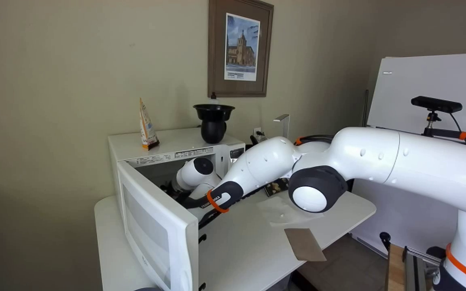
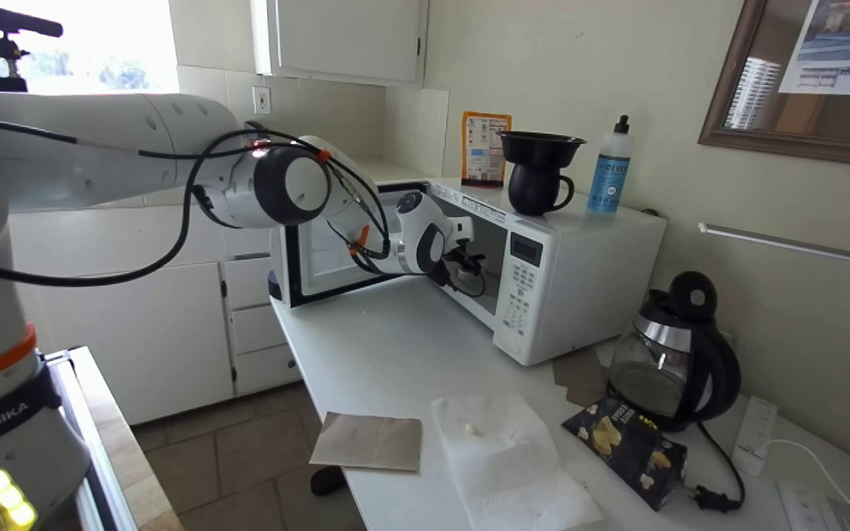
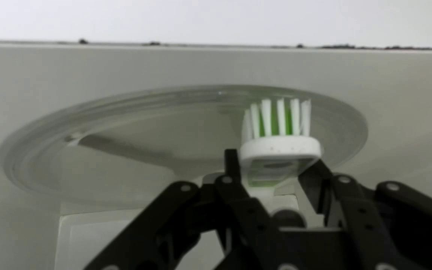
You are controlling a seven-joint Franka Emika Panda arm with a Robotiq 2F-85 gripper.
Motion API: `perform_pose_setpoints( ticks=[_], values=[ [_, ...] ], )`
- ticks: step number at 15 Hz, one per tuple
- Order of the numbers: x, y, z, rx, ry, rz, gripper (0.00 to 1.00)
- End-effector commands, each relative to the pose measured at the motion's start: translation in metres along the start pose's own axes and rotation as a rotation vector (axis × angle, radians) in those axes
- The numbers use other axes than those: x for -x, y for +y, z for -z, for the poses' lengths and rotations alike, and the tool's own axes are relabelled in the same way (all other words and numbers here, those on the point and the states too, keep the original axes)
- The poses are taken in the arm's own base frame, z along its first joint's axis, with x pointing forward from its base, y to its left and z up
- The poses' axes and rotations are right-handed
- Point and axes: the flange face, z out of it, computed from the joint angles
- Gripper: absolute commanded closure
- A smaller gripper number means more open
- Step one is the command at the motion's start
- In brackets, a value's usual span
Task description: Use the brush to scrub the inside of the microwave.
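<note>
The white microwave [image 1: 176, 139] [image 2: 595, 273] stands on the table, its door [image 1: 146, 214] swung wide. My arm reaches past the door into the dark cavity, so the gripper [image 2: 462, 265] is only partly visible in an exterior view. In the wrist view the gripper [image 3: 274, 167] is shut on the brush [image 3: 279, 147], which has a white head, a greenish underside and white and green bristles [image 3: 276, 118] pointing up in the picture. Black fingers [image 3: 233, 163] flank its head on both sides. Beyond it lies the glass turntable [image 3: 163, 98]; whether the bristles touch anything I cannot tell.
On top of the microwave are a black mug [image 2: 534, 190] with a bowl over it, an orange-and-white bag [image 2: 485, 147] and a blue soap bottle [image 2: 609, 173]. A kettle [image 2: 665, 361], snack bag [image 2: 631, 451], paper towel [image 2: 506, 464] and cardboard piece [image 2: 370, 441] lie on the table.
</note>
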Motion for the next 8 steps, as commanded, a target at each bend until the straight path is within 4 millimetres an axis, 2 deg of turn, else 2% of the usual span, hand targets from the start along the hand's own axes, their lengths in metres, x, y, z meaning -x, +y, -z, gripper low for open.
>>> perform_pose_setpoints(
  ticks=[1,5,8],
  values=[
    [0.005,0.004,0.006,-0.006,0.029,-0.022,0.81],
    [0.000,0.018,0.018,-0.026,0.131,-0.029,0.81],
    [0.005,0.025,0.026,-0.028,0.128,-0.017,0.81]
  ],
)
